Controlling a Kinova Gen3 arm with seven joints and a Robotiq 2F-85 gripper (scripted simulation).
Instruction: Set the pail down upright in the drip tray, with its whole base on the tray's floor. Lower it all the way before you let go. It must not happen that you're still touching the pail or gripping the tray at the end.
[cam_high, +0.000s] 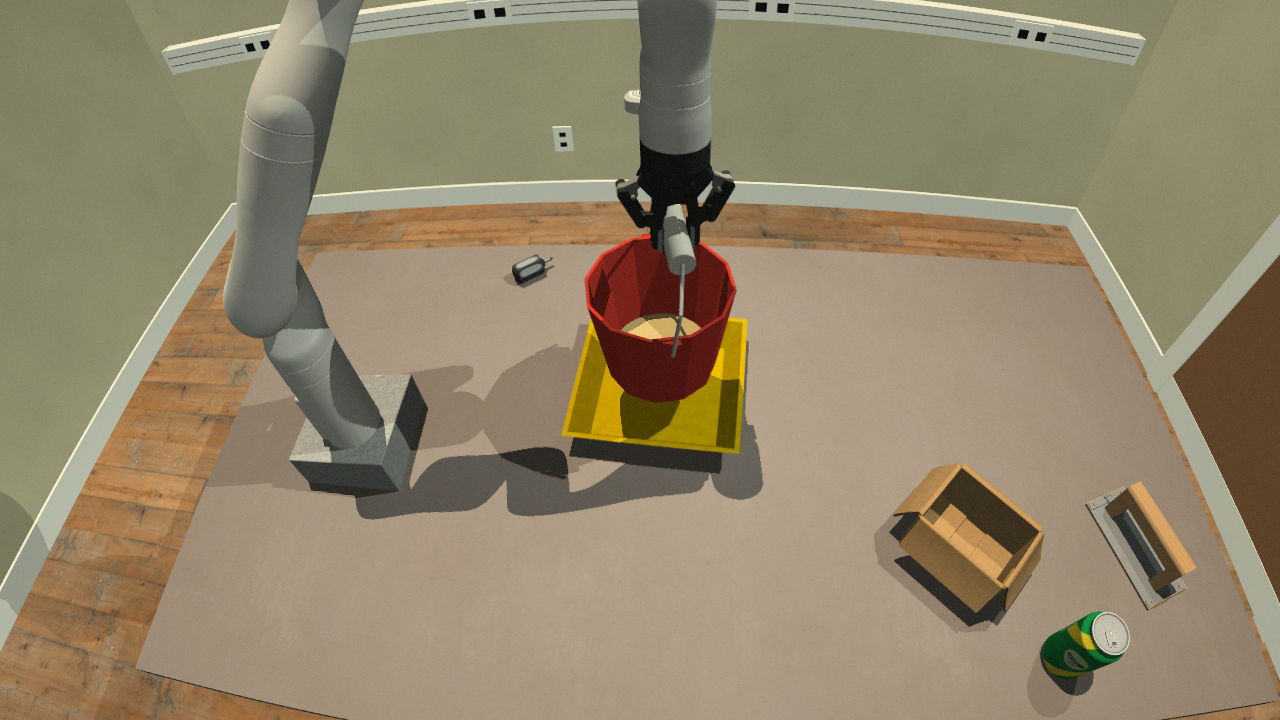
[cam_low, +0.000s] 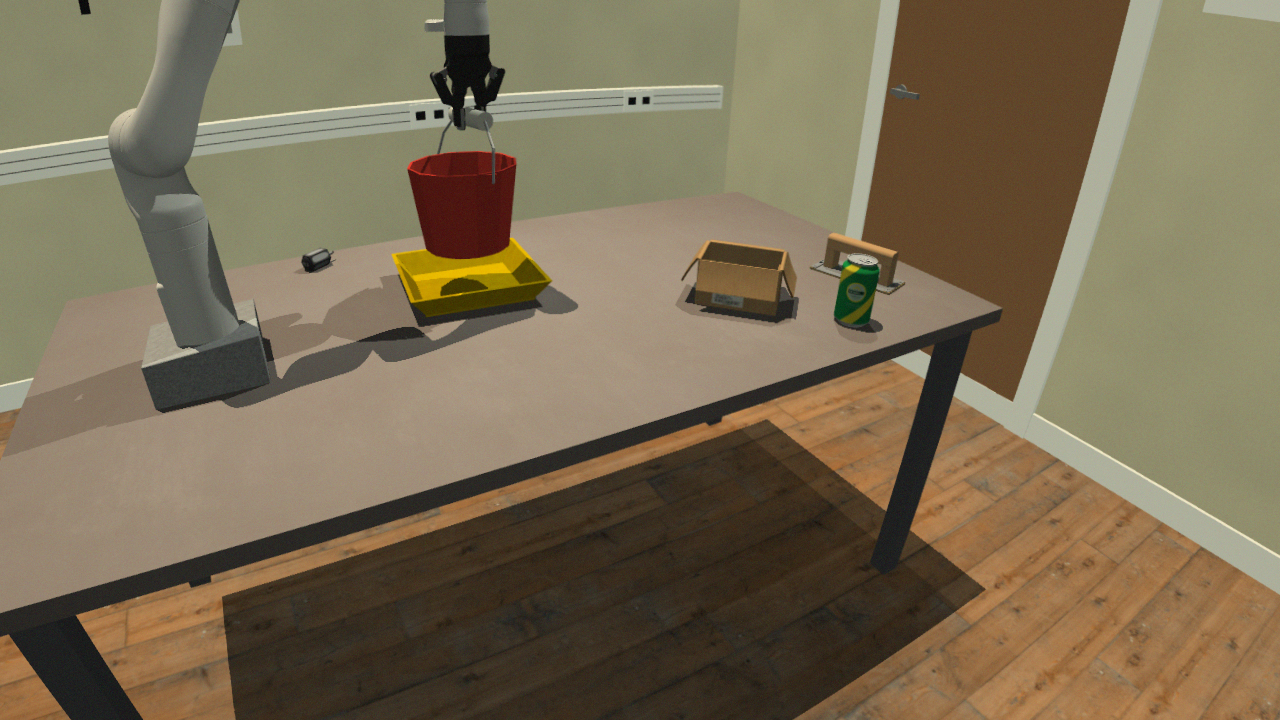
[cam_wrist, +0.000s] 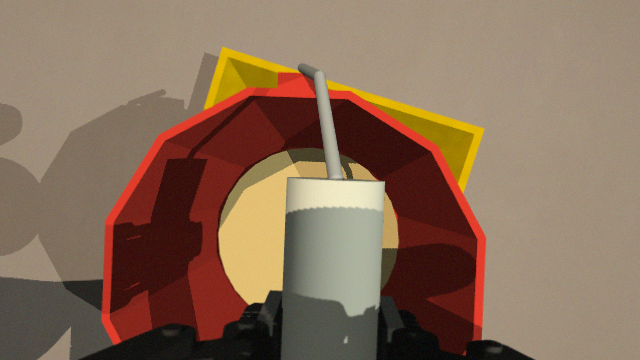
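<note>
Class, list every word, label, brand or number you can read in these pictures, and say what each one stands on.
None can be read.
Cardboard box: a small label on its front side, too small to read.
Green can: a yellow and white emblem, blurred, no letters legible.

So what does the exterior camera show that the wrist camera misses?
Only the exterior view shows the pail hanging above the drip tray, plus the cardboard box, soda can and door. Only the wrist view looks down into the pail at its tan floor. Both show the gripper clamping the handle grip.
</note>
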